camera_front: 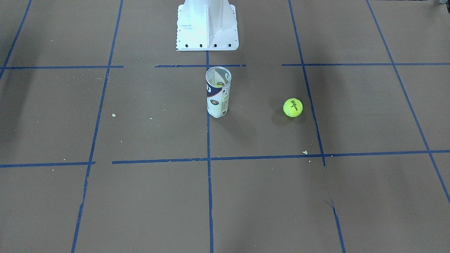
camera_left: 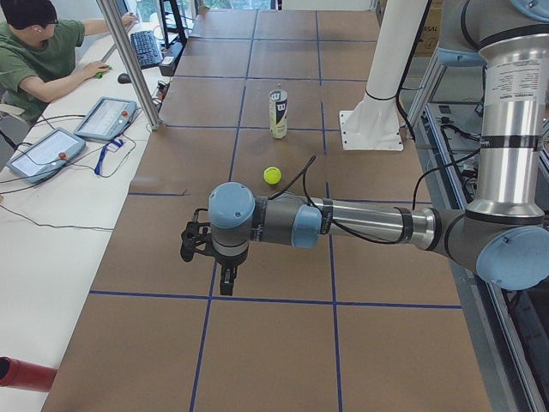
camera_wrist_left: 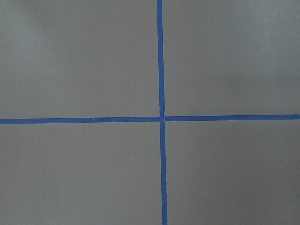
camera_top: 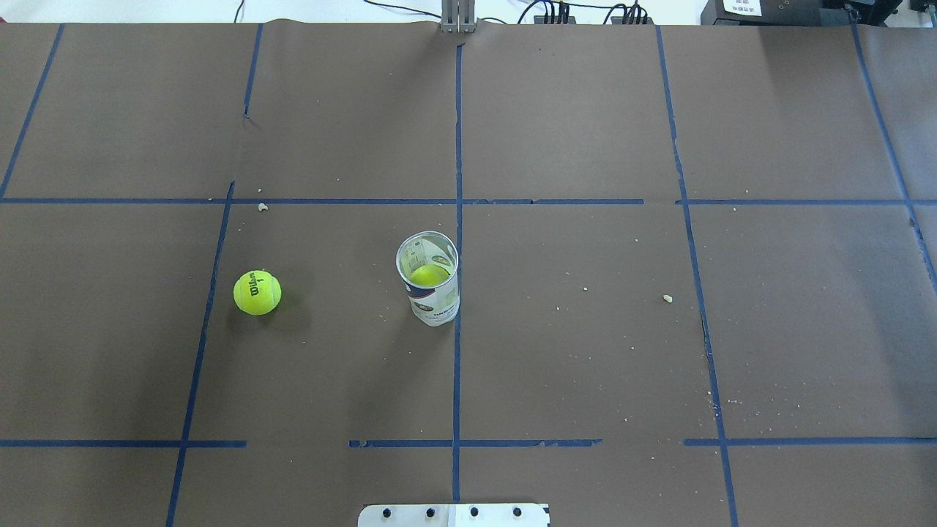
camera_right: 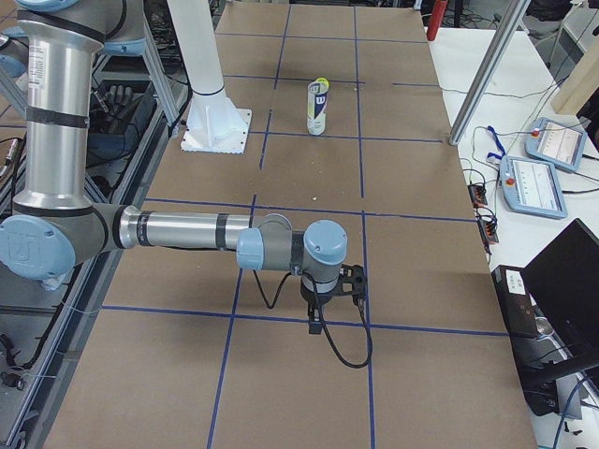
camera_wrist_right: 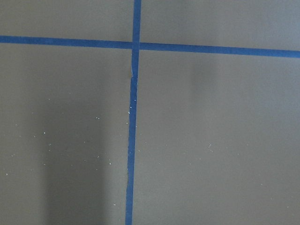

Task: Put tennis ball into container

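Evidently reaching comes first — the tennis ball [camera_top: 257,292] sits left of the upright container [camera_top: 433,296]; whether the left gripper [camera_left: 192,244] is spread or pressed together, I cannot tell.

Fuzzy yellow-green felt on the tennis ball [camera_top: 257,293]; clear glossy plastic with a printed label on the container [camera_top: 436,309]. Matt brown paper over the table [camera_top: 585,351], crossed with smooth blue tape [camera_top: 458,146].
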You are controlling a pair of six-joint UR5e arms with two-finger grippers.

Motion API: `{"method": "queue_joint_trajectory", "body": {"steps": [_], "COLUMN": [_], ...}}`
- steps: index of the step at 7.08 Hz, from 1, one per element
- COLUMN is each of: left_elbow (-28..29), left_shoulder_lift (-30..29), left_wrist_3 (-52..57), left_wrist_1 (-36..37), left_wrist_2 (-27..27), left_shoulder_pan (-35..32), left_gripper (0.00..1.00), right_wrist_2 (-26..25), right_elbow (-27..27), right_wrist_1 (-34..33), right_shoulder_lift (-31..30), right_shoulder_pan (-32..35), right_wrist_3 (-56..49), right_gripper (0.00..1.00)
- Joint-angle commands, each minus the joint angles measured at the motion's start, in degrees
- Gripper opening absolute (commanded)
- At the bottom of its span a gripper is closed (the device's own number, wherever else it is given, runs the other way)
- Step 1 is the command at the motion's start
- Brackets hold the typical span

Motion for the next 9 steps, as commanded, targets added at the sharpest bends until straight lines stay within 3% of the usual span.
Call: {"method": "queue_joint_trajectory", "body": {"steps": [1,7,9], "left_elbow": [-0.33,1.24,0.81], "left_shoulder_lift": [0.0,-3.61,-3.96], "left_wrist_3": [0.0,-0.35,-3.75], "left_wrist_1": [0.09,-1.84,-9.37], "left_wrist_2": [0.09,-0.18,-1.13], "left_shoulder_pan": [0.09,0.18,4.35], "left_gripper": [1.0,1.0,1.0], "right_wrist_2": [0.0,0.0,0.0], "right_elbow": [0.0,0.0,0.0], "right_wrist_1": [0.0,0.0,0.0], "right_shoulder_lift": [-0.03,-0.03,-0.03], "right_shoulder_pan": [0.0,0.0,0.0], "right_wrist_3": [0.0,0.0,0.0], "right_gripper": [1.0,1.0,1.0]}}
